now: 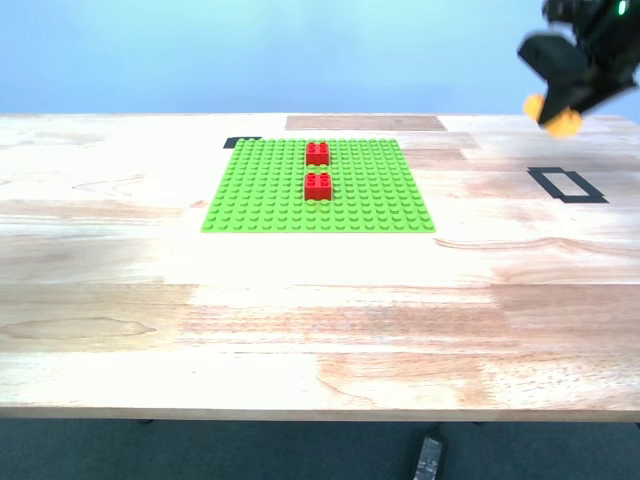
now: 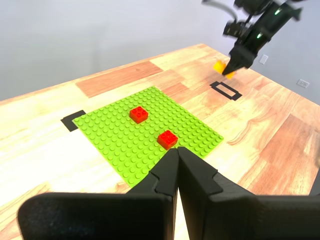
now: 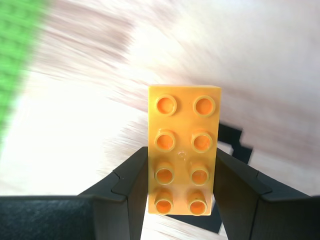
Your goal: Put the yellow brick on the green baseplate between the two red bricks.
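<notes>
The green baseplate [image 1: 260,200] lies flat on the wooden table, with the two red bricks [image 1: 317,153] [image 1: 318,186] standing on it one behind the other, a gap of a few stud rows between them. My second gripper [image 3: 182,165] is shut on the yellow brick [image 3: 183,150], held high in the air above the table at the exterior view's right [image 1: 562,118]. In the first wrist view the yellow brick [image 2: 222,67] hangs under that arm, beyond the baseplate [image 2: 120,145]. My first gripper [image 2: 177,155] is shut with nothing in it, hovering near the plate's edge.
A black tape rectangle [image 1: 566,185] marks the table at the exterior view's right, below the held brick. A small black tape mark [image 1: 240,143] sits at the plate's far corner. A darker wood patch [image 1: 365,123] lies behind the plate.
</notes>
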Tool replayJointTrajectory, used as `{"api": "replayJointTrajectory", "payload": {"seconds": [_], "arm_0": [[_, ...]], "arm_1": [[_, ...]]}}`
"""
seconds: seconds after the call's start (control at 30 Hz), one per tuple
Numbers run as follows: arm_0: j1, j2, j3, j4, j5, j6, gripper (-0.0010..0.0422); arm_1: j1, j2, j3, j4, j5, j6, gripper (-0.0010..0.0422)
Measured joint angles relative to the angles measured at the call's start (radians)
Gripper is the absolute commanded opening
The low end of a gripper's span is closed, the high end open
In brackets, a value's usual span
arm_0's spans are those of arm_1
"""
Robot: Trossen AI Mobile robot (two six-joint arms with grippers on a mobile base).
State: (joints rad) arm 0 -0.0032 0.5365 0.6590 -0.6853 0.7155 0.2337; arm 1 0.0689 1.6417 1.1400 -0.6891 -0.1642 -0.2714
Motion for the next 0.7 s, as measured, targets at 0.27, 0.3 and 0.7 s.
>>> {"api": "replayJointTrajectory", "payload": {"seconds": [0.27, 0.3, 0.7], "arm_0": [[0.000, 0.000, 0.000, 0.000, 0.000, 0.000, 0.0000], [0.000, 0.000, 0.000, 0.000, 0.000, -0.001, 0.0000], [-0.001, -0.004, 0.000, 0.000, 0.000, -0.002, 0.0000]], "arm_1": [[0.217, -0.166, 0.000, -0.010, -0.065, -0.132, 0.0001], [0.247, -0.172, 0.000, -0.010, -0.065, -0.147, 0.0001], [0.512, 0.072, 0.283, -0.163, -0.002, -0.389, 0.0001]]}}
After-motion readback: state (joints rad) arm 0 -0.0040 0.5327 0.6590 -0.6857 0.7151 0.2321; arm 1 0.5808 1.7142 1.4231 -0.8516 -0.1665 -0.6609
